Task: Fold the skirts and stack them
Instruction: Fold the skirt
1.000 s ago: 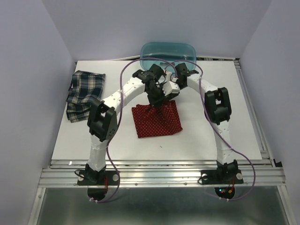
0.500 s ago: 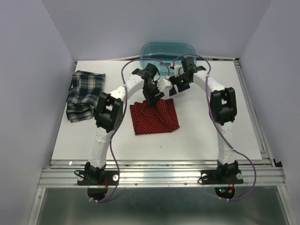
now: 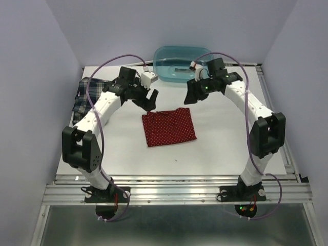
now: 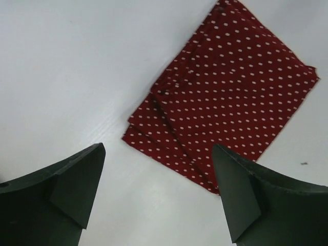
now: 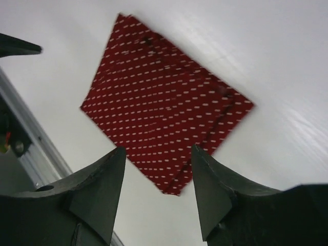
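Now both arms have swung up and apart from the red skirt (image 3: 169, 127), which lies folded square mid-table (image 3: 230, 148) (they were on its far edge a second ago). The left gripper (image 3: 149, 98) and right gripper (image 3: 190, 97) hang beside it, the left's jaws spread wide, the right's about half open, both holding nothing. The plaid skirt (image 3: 79, 100), far left, is partly hidden behind the left arm.
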Robot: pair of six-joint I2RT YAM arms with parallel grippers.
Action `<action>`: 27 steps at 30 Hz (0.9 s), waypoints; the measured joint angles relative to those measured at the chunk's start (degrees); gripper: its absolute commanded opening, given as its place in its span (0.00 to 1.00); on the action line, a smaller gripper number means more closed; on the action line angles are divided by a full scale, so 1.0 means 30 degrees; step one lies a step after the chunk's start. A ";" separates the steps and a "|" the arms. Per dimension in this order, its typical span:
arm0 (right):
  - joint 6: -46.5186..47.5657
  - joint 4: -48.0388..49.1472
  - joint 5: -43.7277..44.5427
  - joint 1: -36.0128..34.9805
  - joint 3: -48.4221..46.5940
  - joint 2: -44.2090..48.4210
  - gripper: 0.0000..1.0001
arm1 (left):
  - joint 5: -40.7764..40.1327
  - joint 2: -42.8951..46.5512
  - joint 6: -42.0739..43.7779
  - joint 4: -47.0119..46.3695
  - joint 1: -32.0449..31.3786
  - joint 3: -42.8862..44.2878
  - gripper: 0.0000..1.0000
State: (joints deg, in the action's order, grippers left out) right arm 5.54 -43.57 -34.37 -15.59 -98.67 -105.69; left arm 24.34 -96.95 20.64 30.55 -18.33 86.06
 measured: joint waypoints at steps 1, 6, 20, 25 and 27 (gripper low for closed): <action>-0.0022 0.0044 -0.0393 -0.0656 0.0350 0.0182 0.59 | 0.0372 0.0663 -0.0306 -0.0357 -0.0109 -0.0831 0.85; -0.0466 0.0386 -0.0393 -0.2973 0.3111 -0.0364 0.65 | 0.1457 0.0444 -0.3096 -0.2215 -0.0401 -0.3679 0.69; -0.3563 0.0532 0.5042 -0.2186 0.4991 -0.0933 0.87 | -0.1406 0.1668 -1.0178 -0.5260 -0.0233 -1.0251 0.88; -0.4007 0.0758 0.5027 -0.2193 0.4998 -0.2113 0.85 | -0.1479 0.1013 -1.0877 -0.6156 -0.0226 -1.0251 0.82; -0.4022 0.0772 0.5027 -0.2200 0.4998 -0.2754 0.82 | -0.1443 0.0517 -1.1016 -0.6331 -0.0233 -1.0251 0.77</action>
State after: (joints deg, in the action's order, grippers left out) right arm -6.52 -41.25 -19.29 -22.20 -83.68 -113.95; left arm 20.01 -95.39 -12.40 11.55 -19.03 55.31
